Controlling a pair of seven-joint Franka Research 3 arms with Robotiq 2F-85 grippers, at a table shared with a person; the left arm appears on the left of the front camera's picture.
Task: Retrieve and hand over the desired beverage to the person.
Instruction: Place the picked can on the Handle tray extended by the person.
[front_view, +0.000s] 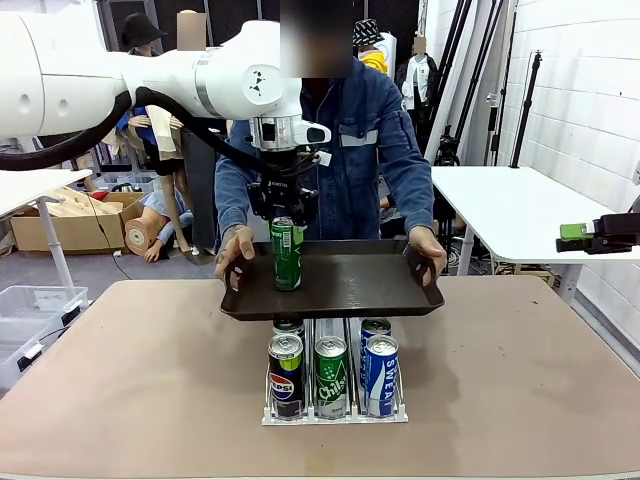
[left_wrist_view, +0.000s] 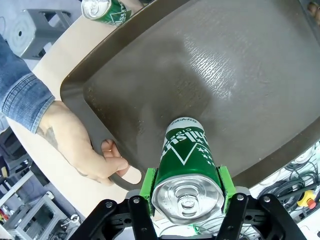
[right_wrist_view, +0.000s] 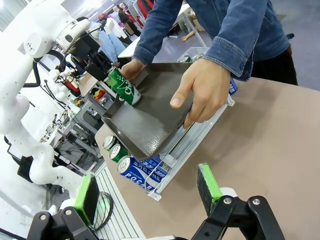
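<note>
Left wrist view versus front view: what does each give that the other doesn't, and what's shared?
Left wrist view: the silver top and pull tab of the green can between the green pads, and a hand hooked through the handle hole of the tray. Front view: the other hand on the tray's opposite end, and the rack beneath with a Pepsi can and blue cans. Shared: the left gripper shut on the green can, upright over the dark tray that the person holds.
</note>
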